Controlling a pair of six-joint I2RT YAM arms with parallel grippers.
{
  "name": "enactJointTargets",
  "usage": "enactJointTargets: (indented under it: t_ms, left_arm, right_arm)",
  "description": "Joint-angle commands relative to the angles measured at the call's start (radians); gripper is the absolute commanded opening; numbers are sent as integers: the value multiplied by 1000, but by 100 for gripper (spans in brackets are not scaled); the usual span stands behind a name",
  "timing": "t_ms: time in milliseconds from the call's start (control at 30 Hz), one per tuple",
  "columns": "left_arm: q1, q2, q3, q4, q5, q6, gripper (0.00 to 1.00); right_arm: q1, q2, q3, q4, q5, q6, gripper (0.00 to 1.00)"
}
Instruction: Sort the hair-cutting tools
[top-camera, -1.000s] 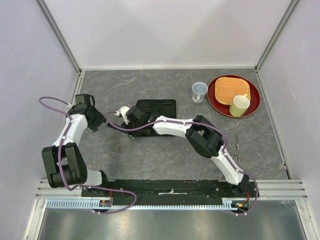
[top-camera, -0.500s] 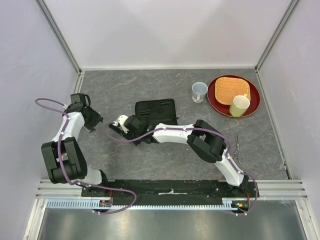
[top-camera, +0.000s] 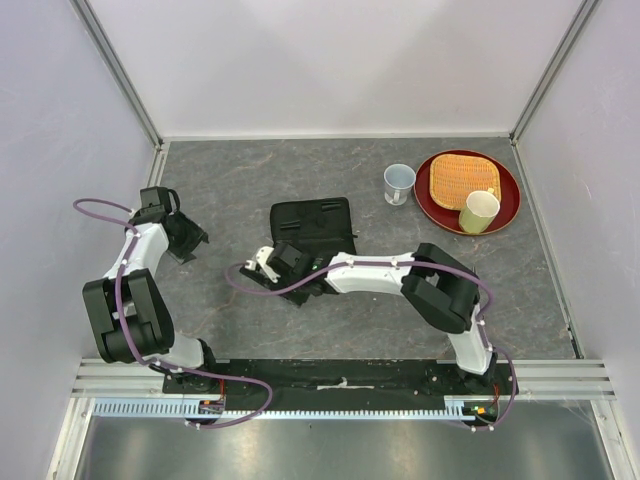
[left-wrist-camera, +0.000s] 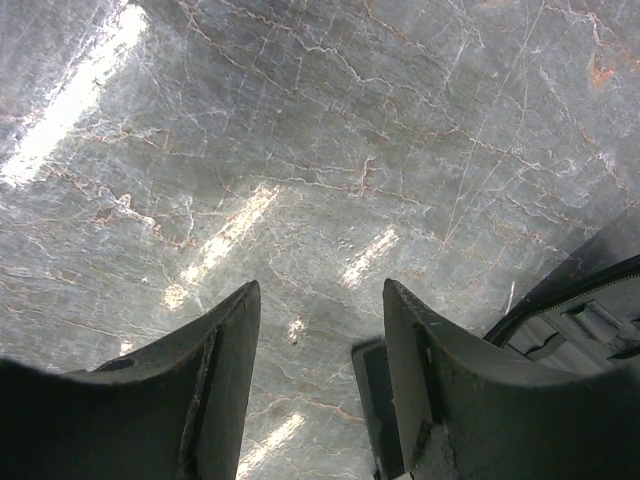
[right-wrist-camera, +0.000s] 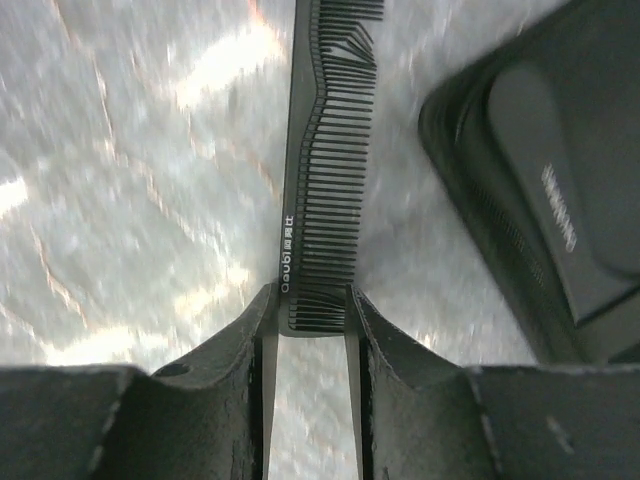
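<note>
My claw (left-wrist-camera: 320, 290) hangs over the grey marbled table (left-wrist-camera: 300, 120), its two dark fingers spread apart, with a black zipped case (left-wrist-camera: 590, 320) at the lower right.

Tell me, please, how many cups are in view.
2. A clear cup stands on the table just left of the red plate; a cream cup stands on that plate, beside the woven mat. More could be hidden from view.

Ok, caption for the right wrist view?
Right end effector grips a black comb by one end, black case alongside.
</note>
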Motion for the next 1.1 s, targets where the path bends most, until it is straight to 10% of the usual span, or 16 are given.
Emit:
enactJointTargets:
  t_ms: [0, 600, 1067]
  left_arm:
    - [5, -10, 4, 39, 33, 3, 59]
    - [5, -33, -15, 59, 68, 24, 58]
    - [5, -51, -18, 59, 65, 32, 58]
  right_arm:
    - [9, -36, -125, -348, -21, -21, 37]
    - [6, -185, -73, -464, 33, 53, 69]
    - [-14, 6, 113, -438, 26, 36, 70]
